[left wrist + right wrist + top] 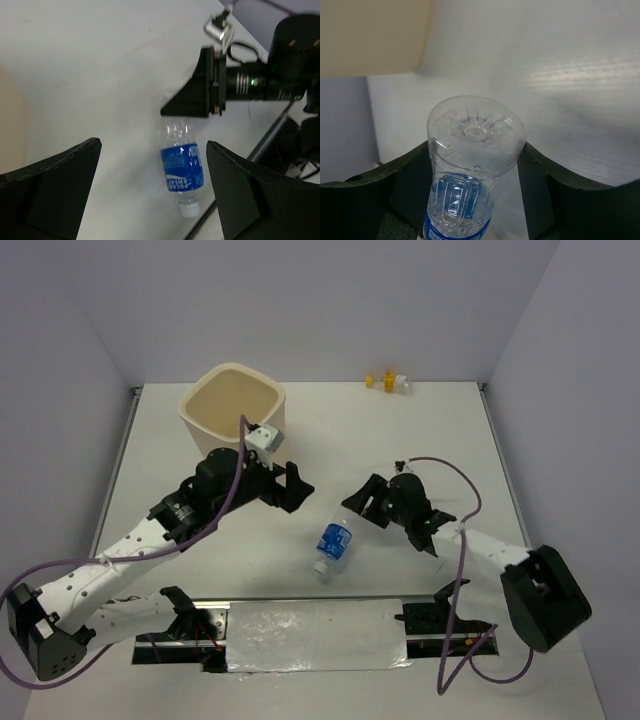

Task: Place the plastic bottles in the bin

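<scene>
My right jaws straddle the base end of the blue-label bottle (335, 543), with one matte black finger (367, 185) on each side of its clear, thin plastic wall. The contact faces are hidden behind the bottle's curve. I cannot tell whether they press on it or only flank it, nor whether it rests on the white counter (430, 430) or hangs just off it. Its petal-moulded bottom, dotted with droplets, fills the gap between those fingers. The label end runs out of my right wrist view at the bottom edge. From above, its white cap points away from my right jaws, toward the near edge. My left jaws are spread wide and hold nothing. Their two black wedge-shaped fingers (50, 190) frame the same bottle, which sits ahead of them and well apart, its base end covered by one finger of my right jaws. The bin (233, 400), smooth cream plastic with a rounded-square rim, stands just behind my left jaws. My left wrist hides part of its near wall, and my left wrist view catches only a beige sliver of it. A tiny clear bottle (391, 382) with a yellow end lies far beyond both jaws by the back wall, too small to make out further.
</scene>
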{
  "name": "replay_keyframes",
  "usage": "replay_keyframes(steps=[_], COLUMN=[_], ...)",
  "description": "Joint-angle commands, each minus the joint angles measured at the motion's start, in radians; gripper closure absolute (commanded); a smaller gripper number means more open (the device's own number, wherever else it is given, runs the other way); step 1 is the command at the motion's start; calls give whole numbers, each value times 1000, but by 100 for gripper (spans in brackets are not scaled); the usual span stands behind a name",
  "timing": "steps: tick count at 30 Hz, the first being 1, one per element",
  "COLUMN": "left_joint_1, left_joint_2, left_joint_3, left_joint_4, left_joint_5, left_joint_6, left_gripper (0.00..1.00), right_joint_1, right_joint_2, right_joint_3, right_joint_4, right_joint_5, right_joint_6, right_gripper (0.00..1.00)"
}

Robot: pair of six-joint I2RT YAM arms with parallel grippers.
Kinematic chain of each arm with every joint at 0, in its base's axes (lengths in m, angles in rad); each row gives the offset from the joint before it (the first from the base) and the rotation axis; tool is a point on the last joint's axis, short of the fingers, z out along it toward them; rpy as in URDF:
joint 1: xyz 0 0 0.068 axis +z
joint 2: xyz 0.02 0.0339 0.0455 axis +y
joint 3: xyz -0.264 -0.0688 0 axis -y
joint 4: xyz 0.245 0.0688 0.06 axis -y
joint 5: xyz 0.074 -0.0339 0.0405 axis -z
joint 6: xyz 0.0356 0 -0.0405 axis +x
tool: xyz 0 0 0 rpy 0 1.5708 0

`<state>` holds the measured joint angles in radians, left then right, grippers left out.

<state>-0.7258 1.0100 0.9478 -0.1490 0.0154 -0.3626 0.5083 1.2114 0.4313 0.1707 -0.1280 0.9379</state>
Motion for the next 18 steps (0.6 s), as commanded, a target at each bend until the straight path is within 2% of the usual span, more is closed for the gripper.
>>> replay_keyframes(steps=[1, 8, 15, 18], left_joint_1=[-47, -127, -173, -179], left_joint_2=[16, 120, 242, 294], left_joint_3=[-44, -35, 61, 101], left_joint_4=[107, 132, 181, 169], left_joint_5=[101, 109, 248, 203], left_joint_6=[5, 36, 57, 48], left_gripper=[1, 1, 1, 1], right_joint_1=[7, 7, 6, 7], right_joint_2=[-174, -409, -414, -408], right_joint_3=[6, 109, 152, 155], right_joint_4=[109, -63, -79, -43], right_joint_5=[48, 77, 18, -10], right_joint_6=[-7, -60, -73, -68], right_gripper=[72, 73, 74, 75])
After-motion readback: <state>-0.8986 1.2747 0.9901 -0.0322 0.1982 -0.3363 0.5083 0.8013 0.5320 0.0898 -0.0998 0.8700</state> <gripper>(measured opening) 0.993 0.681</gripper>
